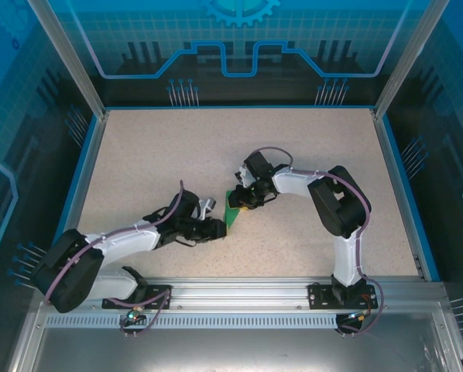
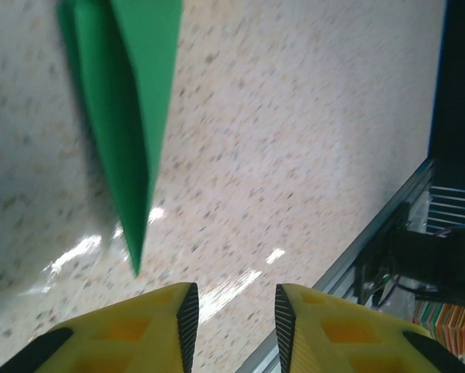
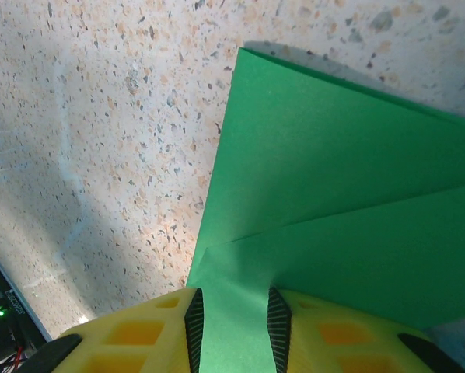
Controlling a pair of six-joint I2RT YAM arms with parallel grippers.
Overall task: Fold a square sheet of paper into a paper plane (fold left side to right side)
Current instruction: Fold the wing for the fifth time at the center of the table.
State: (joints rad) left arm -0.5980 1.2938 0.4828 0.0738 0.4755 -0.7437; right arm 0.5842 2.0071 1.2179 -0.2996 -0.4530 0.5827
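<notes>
The square sheet of paper, bright green, is folded into a narrow pointed paper plane [image 1: 233, 211] lying on the table between the two grippers. My right gripper [image 1: 244, 202] stands over its upper end. In the right wrist view the jaws [image 3: 234, 318] stand apart, and the layered green paper [image 3: 333, 179] with its crease runs under and between the fingertips. My left gripper [image 1: 216, 229] is just left of the plane's near tip. In the left wrist view its jaws [image 2: 232, 311] are open and empty, and the plane's sharp tip [image 2: 131, 116] lies ahead and to the left, apart from the fingers.
The speckled beige table [image 1: 309, 147] is framed by blue walls. An aluminium rail [image 1: 239, 293] with both arm bases runs along the near edge. That rail [image 2: 349, 268] lies on the near side of the left gripper.
</notes>
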